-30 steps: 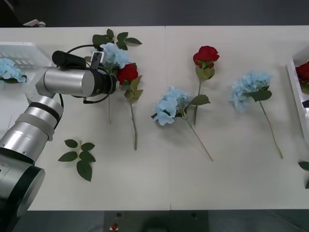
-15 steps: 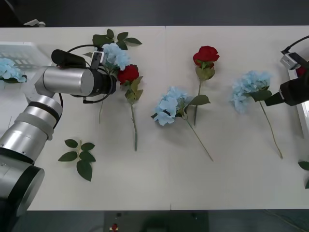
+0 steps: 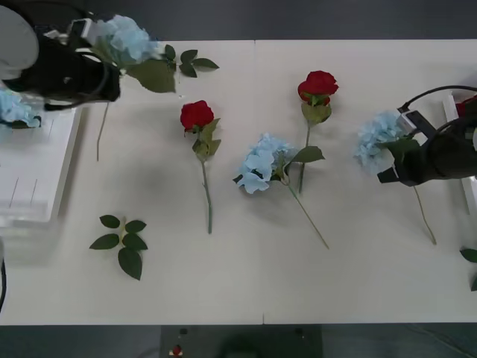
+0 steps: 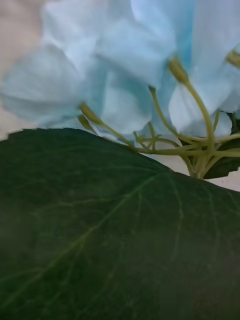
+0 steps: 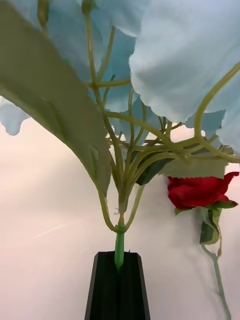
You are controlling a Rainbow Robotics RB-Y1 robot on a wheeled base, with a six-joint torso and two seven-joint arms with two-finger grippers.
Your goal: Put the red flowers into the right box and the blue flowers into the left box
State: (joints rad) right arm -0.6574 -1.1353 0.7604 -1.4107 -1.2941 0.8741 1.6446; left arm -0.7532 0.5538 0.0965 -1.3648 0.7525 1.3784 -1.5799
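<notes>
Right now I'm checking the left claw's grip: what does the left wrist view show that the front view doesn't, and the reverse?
Left wrist view alone: the black left claw shut on the thin green stem under the bloom. Front view alone: the white ribbed left box beside that claw, and the right claw at another blue flower. Both: the held pale-blue hydrangea flower and a deep red rose.

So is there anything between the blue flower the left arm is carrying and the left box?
Nothing visible. The left hand, shut on the blue flower, holds it lifted beside the left box.
</notes>
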